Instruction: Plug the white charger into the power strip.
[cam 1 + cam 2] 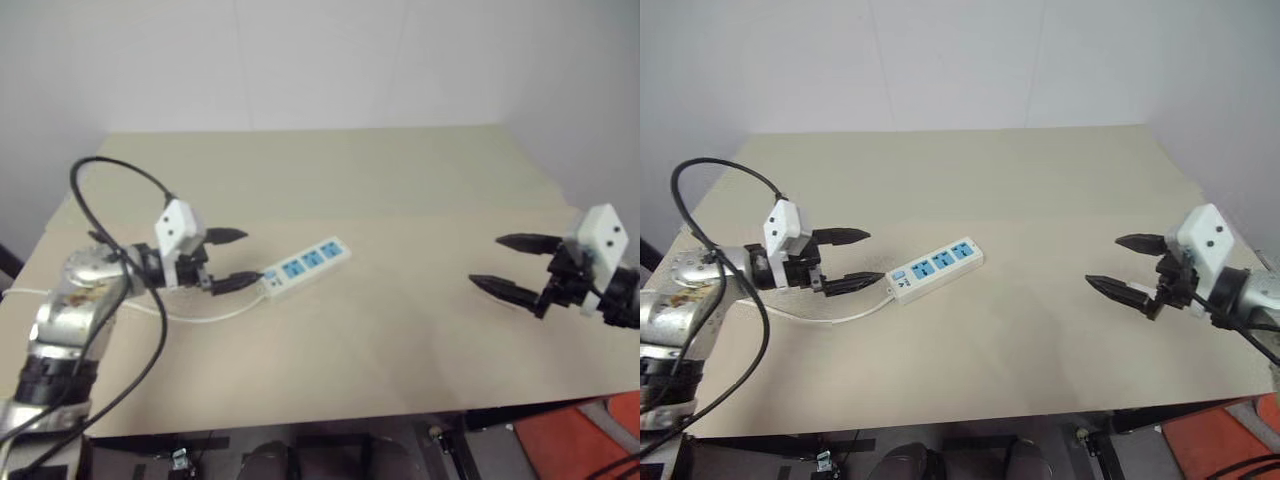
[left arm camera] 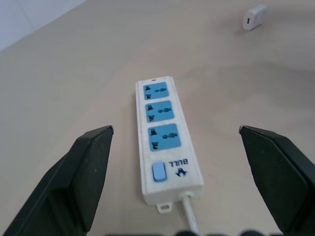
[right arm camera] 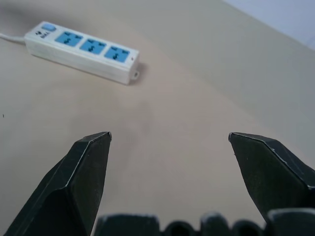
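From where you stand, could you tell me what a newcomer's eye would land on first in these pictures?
The power strip, a white bar with three blue socket faces, lies slantwise on the beige table, left of the middle. The left gripper hangs open right by its switch end, and the right gripper hangs open over bare table far to the right. The white charger lies apart from the strip, beyond its far end in the left wrist view.

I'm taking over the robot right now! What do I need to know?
Left end effector: open, empty, hovering by the switch end of the power strip.
Right end effector: open, empty, above bare table on the right side.
White charger: lying loose on the table beyond the strip, seen from the left wrist.
Done: nothing; all three sockets are free.
Left: pick up the charger and plug it in.
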Controlling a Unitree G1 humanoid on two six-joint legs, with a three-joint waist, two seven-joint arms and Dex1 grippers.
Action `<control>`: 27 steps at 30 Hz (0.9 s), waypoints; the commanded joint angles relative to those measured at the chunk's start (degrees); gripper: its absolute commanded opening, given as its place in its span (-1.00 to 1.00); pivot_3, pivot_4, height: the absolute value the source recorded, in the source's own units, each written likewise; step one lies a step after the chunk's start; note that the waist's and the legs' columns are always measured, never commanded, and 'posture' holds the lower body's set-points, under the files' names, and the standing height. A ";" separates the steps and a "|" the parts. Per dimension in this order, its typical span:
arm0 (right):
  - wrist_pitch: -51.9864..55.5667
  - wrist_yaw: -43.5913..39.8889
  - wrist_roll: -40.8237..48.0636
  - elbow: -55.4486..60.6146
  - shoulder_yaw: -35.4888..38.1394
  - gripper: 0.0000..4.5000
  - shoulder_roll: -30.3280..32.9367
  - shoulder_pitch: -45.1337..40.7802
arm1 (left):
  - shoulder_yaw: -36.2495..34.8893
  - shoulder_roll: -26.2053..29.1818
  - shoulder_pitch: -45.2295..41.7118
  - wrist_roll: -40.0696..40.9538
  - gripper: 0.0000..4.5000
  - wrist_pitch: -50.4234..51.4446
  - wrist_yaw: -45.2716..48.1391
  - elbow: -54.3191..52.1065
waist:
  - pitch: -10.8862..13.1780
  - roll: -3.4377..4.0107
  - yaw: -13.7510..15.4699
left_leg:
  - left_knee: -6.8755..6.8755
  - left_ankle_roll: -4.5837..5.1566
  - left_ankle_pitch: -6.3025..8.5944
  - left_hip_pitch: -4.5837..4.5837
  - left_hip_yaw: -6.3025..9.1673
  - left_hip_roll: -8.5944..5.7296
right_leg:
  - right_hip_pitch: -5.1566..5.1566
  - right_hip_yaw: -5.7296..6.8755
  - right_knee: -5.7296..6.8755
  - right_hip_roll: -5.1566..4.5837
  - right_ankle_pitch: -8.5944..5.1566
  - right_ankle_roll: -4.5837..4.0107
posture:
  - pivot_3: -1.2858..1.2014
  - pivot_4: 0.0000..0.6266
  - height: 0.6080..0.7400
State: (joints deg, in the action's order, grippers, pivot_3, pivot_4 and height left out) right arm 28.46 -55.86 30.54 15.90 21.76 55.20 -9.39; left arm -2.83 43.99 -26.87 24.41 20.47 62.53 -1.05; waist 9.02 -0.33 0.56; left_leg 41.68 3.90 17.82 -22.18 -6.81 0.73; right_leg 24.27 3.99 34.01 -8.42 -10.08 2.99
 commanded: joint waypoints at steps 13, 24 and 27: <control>-1.97 1.74 -0.47 -0.06 -5.64 1.00 -4.39 -6.36 | 0.34 -14.20 -2.16 -4.79 0.98 -21.41 -1.53 21.03 | 0.01 -0.03 0.09 | 0.03 0.02 0.00 -0.12 0.07 0.01 | 0.00 0.11 0.02 0.00 0.06 0.02 | 0.03 -0.52 1.00; -1.64 1.54 0.44 0.75 -4.80 1.00 -4.25 -5.95 | 2.96 -17.53 -2.73 -8.93 0.98 -27.82 -0.32 28.39 | 0.01 -0.04 0.07 | 0.04 0.05 0.02 -0.13 0.10 0.06 | 0.00 0.12 0.02 -0.01 0.08 0.02 | 0.03 -0.52 1.00; -1.29 1.68 1.01 1.27 -4.45 1.00 -4.26 -5.67 | 3.27 -18.76 -3.69 -10.50 0.98 -30.18 -1.39 31.86 | 0.01 -0.04 0.11 | 0.04 0.06 0.02 -0.13 0.10 0.07 | 0.00 0.12 0.01 -0.01 0.09 0.01 | 0.03 -0.52 1.00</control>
State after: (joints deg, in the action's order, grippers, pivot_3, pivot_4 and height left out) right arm 27.83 -54.42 30.55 15.45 14.89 50.91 -14.90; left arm 0.31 25.48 -29.06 14.51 -7.63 61.58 30.26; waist 9.03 -0.37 0.66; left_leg 41.73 3.96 17.84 -22.31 -6.71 0.80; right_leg 24.27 4.11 34.01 -8.43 -9.99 3.00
